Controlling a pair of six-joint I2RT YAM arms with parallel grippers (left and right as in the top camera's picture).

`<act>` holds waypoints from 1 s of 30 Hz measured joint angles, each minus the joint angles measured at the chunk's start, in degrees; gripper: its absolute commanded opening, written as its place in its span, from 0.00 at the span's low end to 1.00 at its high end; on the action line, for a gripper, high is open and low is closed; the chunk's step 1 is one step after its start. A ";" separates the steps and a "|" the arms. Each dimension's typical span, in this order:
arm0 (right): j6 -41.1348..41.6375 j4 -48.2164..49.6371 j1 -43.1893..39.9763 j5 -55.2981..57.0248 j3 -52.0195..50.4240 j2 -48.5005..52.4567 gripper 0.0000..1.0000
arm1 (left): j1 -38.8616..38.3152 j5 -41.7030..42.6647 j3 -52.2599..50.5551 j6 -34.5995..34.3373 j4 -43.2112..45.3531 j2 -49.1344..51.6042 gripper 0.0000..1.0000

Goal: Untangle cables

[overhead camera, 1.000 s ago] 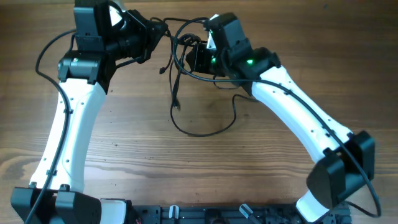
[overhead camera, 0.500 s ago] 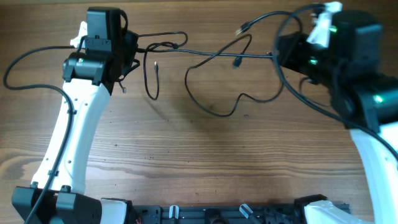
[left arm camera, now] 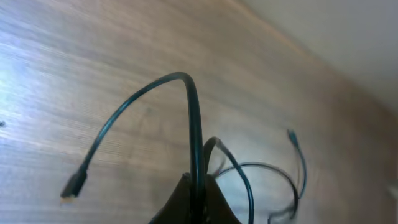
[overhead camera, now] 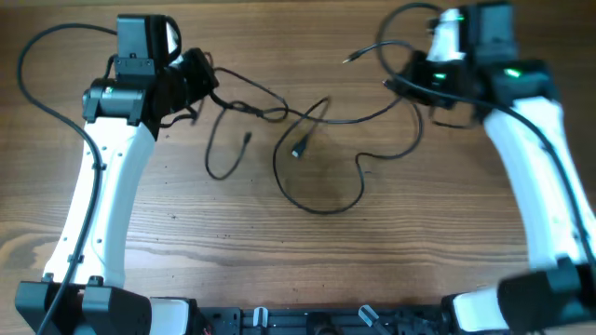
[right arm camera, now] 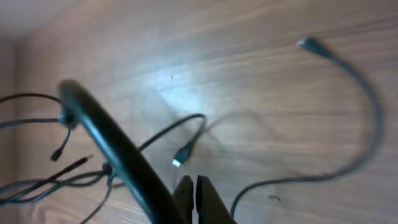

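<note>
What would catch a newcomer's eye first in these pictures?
The thin black cables sprawl in loose loops across the middle of the brown wooden table, strung between both arms. The left gripper, at upper left, pinches one cord; the right gripper, upper right, is shut with cords running up to it.

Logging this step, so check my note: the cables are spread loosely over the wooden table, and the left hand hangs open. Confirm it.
Not right. The left hand is shut on a cable, not open, as the left wrist view shows. The rest holds: the cables are spread loosely over the wooden table.
</note>
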 measured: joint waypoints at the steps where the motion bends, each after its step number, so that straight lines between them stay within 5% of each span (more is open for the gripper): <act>1: -0.04 1.51 0.85 -0.55 0.00 2.34 0.54 | 0.00 0.76 0.00 0.96 -1.05 0.02 0.04; 3: 0.68 2.84 1.20 -1.31 0.00 6.56 0.67 | 0.00 1.75 0.00 2.34 -1.33 0.04 0.04; 9: 0.07 2.47 1.20 -7.02 0.00 8.68 0.78 | 0.00 -4.09 0.00 -0.09 0.79 0.04 0.04; 19: 6.16 -2.82 13.60 -2.29 0.07 8.68 0.83 | 0.00 -28.28 0.00 -11.82 1.62 0.11 0.04; 24: 12.24 -3.87 16.92 1.86 -0.70 8.68 0.82 | 0.00 -32.61 0.00 -13.68 1.68 0.11 0.04; 30: 20.31 12.96 25.57 2.27 -8.57 11.17 0.67 | 0.00 -33.03 0.00 -13.90 1.70 0.11 0.04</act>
